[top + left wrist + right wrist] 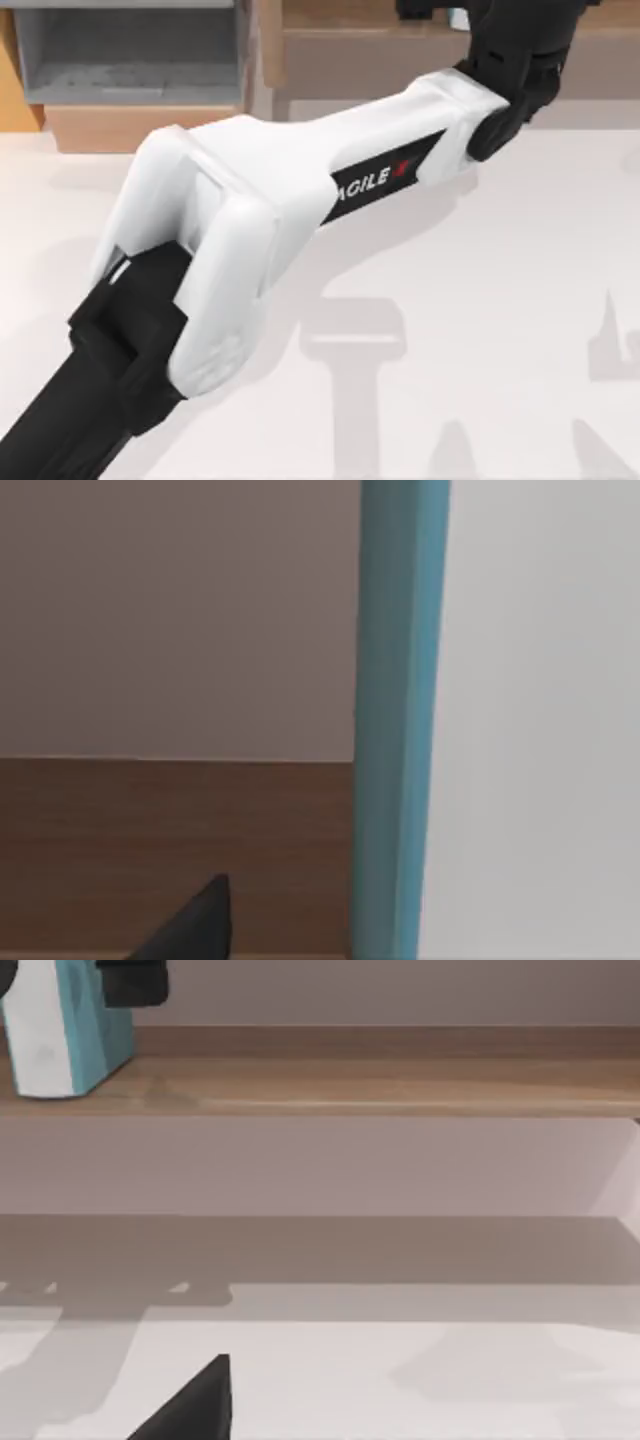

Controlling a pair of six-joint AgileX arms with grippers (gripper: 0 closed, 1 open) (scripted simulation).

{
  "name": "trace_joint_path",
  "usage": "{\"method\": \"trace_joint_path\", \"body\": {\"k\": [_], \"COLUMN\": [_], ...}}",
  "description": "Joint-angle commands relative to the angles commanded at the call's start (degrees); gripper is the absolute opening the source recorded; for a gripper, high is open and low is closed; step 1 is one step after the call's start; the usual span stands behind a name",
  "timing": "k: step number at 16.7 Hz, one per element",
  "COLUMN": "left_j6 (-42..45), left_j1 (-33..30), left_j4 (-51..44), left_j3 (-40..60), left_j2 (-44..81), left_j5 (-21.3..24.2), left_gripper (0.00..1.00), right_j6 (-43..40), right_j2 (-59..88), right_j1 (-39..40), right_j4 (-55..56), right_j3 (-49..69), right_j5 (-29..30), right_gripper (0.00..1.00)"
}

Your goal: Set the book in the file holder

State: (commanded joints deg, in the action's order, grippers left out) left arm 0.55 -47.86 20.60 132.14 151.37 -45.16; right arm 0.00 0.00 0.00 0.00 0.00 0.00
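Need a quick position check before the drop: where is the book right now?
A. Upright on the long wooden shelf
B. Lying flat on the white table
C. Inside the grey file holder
A: the right wrist view shows the book standing upright on the long wooden shelf, not in the file holder.

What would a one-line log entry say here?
left gripper: at light-blue thick book standing on long brown wooden shelf | grey-walled file holder: without book | right arm: parked
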Motion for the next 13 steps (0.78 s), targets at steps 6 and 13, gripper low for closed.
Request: {"method": "trace_joint_path", "body": {"k": [6,13], "left_j6": [0.0,0.0], "left_j1": [0.1,0.1], "left_j4": [-0.4,-0.4], "left_j3": [0.8,0.8], "left_j2": [0.4,0.4], "left_j5": [0.1,0.1], "left_gripper": [0.92,0.40], "right_j6": [0.0,0.0], "right_j2": [0.0,0.0], "right_j1": [0.0,0.0], "right_j4": [0.0,0.0], "right_j3": [0.0,0.0], "right_j5": [0.0,0.0], "right_gripper": [1.00,1.00]}}
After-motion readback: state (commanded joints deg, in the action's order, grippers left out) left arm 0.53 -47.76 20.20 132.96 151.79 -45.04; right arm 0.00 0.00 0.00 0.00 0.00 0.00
